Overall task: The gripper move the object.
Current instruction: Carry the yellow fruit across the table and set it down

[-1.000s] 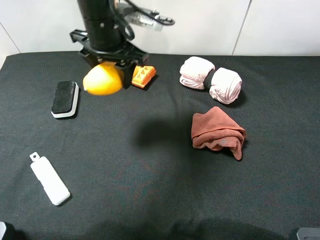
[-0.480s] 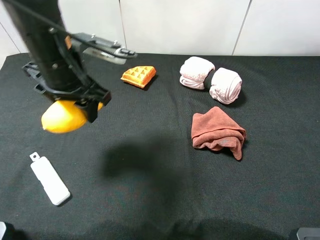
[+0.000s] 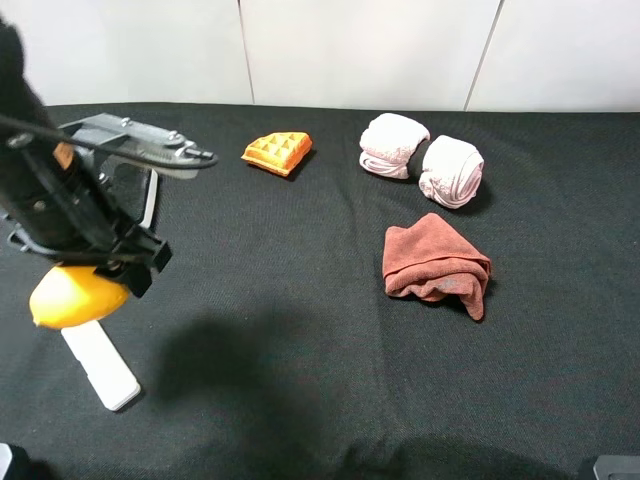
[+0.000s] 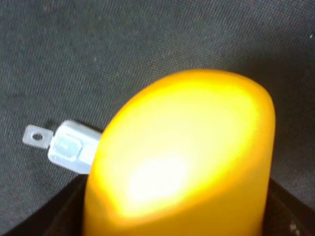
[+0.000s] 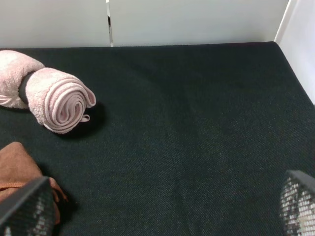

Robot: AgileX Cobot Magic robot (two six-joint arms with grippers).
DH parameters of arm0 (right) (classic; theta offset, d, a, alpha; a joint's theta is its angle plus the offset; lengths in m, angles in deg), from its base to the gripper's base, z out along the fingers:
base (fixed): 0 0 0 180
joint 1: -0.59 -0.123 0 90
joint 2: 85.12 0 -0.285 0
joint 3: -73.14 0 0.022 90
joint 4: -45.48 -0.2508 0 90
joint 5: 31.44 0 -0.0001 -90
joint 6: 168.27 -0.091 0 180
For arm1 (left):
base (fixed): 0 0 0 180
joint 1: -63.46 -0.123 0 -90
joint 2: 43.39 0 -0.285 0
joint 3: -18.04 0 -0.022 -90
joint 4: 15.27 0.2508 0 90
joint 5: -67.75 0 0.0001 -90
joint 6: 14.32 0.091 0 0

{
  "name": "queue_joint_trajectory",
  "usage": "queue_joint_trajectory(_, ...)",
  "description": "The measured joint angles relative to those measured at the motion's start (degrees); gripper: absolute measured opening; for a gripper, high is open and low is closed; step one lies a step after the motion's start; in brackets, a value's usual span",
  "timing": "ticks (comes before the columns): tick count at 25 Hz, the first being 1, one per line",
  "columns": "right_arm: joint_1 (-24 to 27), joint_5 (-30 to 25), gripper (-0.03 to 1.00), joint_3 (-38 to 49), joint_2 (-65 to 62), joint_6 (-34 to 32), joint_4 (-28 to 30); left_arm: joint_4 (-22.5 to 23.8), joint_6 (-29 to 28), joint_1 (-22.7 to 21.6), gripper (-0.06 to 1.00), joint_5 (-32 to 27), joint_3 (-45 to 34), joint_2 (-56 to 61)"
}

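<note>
A rolled pink towel [image 5: 59, 101] lies near a brown cloth [image 5: 19, 173].

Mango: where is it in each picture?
Exterior high: mango at lower left, over the end of the white bar.
Left wrist: mango fills the middle, white bar peeking out beside it.
Right wrist: not in it.
Shared landmark: the white bar.

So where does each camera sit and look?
Exterior high: above, looking down on the table; shows the left gripper holding the mango.
Left wrist: on the left arm, looking down past the mango at the white bar; gripper edges show.
Right wrist: on the right arm, looking across at a towel roll and brown cloth; its open fingers show.
Shared: exterior and left wrist both show mango and bar.
</note>
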Motion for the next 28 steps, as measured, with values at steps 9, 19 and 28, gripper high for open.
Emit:
queue_joint_trajectory(9,0.0,0.0,0.7,0.0,0.0,0.0,0.0,1.73,-4.41,0.0,0.66,5.34,-8.82,3.32)
queue_joint_trajectory(19,0.0,0.0,0.7,0.0,0.0,0.0,0.0,5.01,-8.6,-0.11,0.66,11.79,-12.01,3.34)
queue_joint_trajectory(28,0.0,0.0,0.7,0.0,0.0,0.0,0.0,8.85,-12.47,-0.42,0.66,18.43,-12.01,-1.3)
